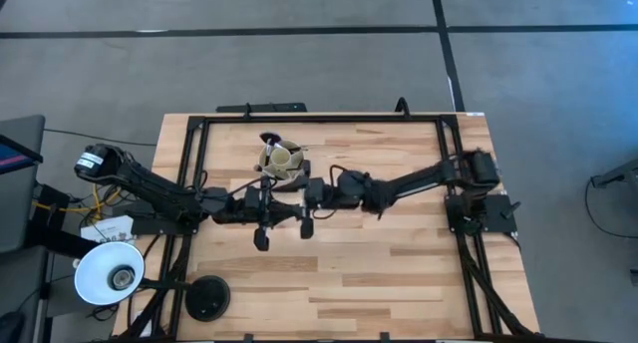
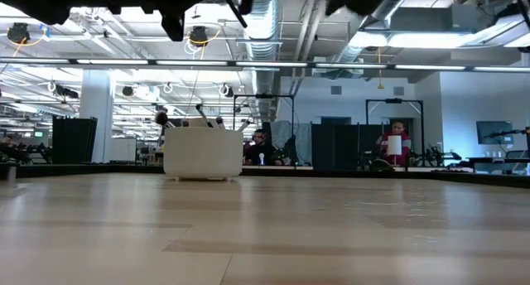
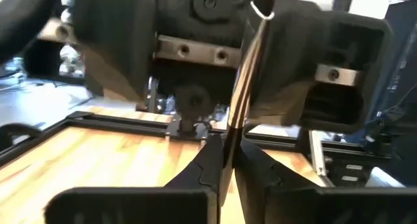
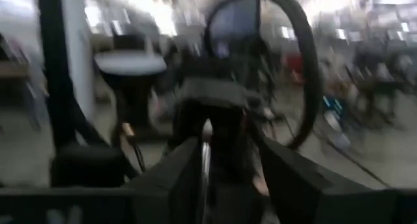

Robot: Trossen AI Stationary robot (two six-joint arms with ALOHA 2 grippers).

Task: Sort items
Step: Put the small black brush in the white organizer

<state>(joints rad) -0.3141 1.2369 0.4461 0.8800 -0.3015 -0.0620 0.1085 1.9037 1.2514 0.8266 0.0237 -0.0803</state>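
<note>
left gripper (image 3: 225,160) jaws clenched on a thin brush (image 3: 246,74), handle rising straight up between them | right gripper (image 4: 225,162) jaws released, spread either side of it | both mid-bench

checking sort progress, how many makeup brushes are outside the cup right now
1. A thin dark-handled makeup brush with a silvery ferrule is clamped in the left claw, above the wooden table. The others stand in the round cream cup; some may be hidden.
</note>
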